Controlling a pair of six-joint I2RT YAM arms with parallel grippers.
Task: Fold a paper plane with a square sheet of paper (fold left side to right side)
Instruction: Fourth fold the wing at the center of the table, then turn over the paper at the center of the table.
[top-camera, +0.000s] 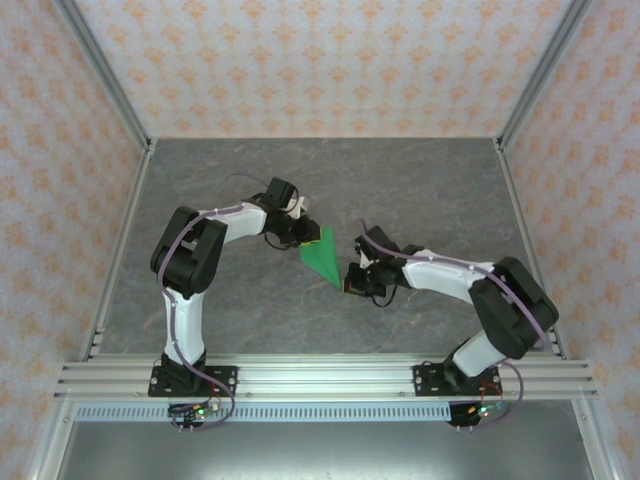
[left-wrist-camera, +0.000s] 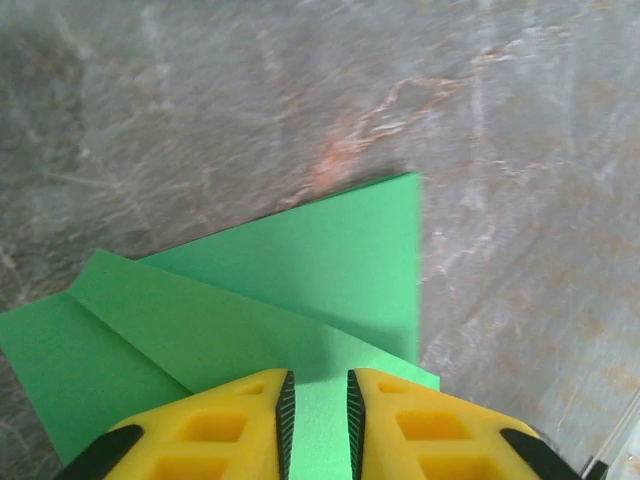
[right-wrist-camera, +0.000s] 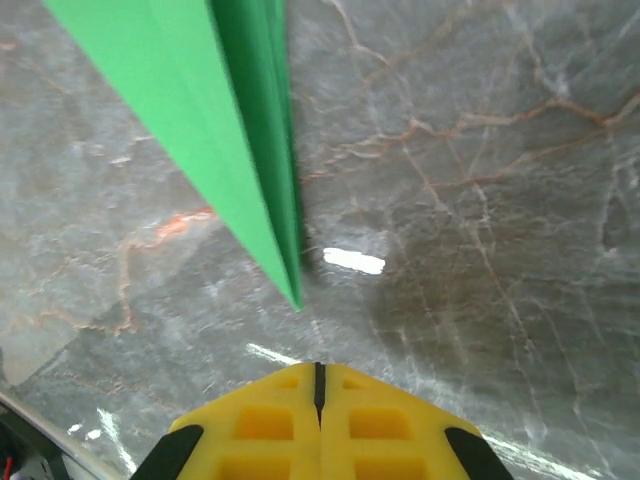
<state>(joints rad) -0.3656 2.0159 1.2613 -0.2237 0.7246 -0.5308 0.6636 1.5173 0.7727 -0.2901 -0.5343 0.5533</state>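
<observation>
**Carry the left side over squarely, with the nose pinned**

The left gripper (left-wrist-camera: 317, 392) sits low over the wide end of the green sheet of paper (left-wrist-camera: 300, 270). Its yellow fingers (left-wrist-camera: 240, 420) are parted by a narrow slit with green showing through. The slit is wider than thin paper, so I judge the gripper released, pinching nothing.

The sheet is already a creased, pointed shape with overlapping layers. It lies on the grey marbled table (left-wrist-camera: 200, 100), mid-table between the two arms. The right gripper (right-wrist-camera: 320, 372) is clenched and empty, its tips just short of the sheet's sharp point.

- **Grip:** take a shallow bite on the left edge near the wide end.
- **Fold:** carry that edge over in a low arc and match it to the right edge before pressing.
- **Hold:** the closed right gripper could press on the nose, since thin paper will likely swivel on this smooth stone.
- **Crease:** press from the point outward so the centre line stays true.
</observation>
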